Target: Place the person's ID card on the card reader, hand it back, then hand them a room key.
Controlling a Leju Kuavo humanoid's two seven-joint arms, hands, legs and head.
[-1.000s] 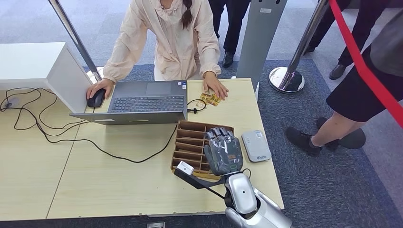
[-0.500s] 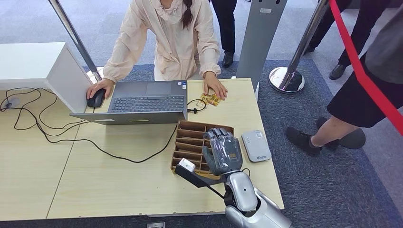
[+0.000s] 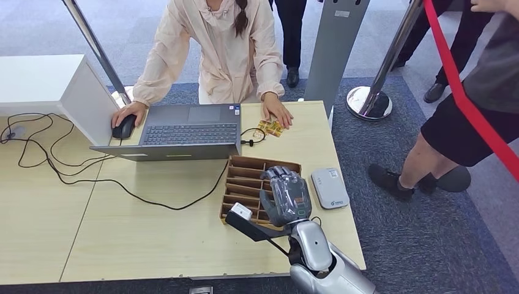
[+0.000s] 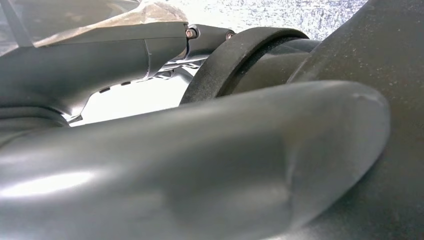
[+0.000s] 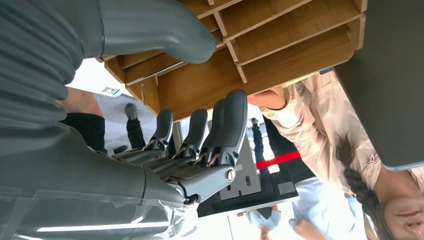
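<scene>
Slotted card rack (image 3: 245,184) under the fingers (image 3: 283,173): bare matt wood. Right hand (image 3: 286,197): grey matt plastic, ribbed, under clear glossy film. Card reader (image 3: 330,188) beside fingers: smooth pale plastic; table (image 3: 153,239): light wood-grain laminate.

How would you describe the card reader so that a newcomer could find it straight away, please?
Start at the light wooden table and go to its right end, right of the slotted wooden card rack. The card reader is the small flat grey-white pad lying there, beside the robot's right hand; its neighbours are brown wood or dark metal.
</scene>
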